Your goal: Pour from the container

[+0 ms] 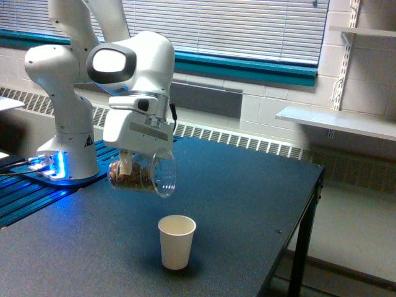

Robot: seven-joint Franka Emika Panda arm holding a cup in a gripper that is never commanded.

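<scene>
Gripper (pixel 137 162) clenched on the container (pixel 142 174), held in the air, long axis near horizontal, mouth toward the exterior view's right. Paper cup (pixel 176 241) below, nearer, slightly right of the mouth.

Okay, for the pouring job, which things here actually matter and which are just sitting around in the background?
Part of the job:
- gripper, shut on the container
- container, clear, tipped on its side, brown contents inside
- white paper cup, upright on the table, below the container's mouth

Just around:
- dark table
- wall shelf
- window blinds
- radiator grille
</scene>
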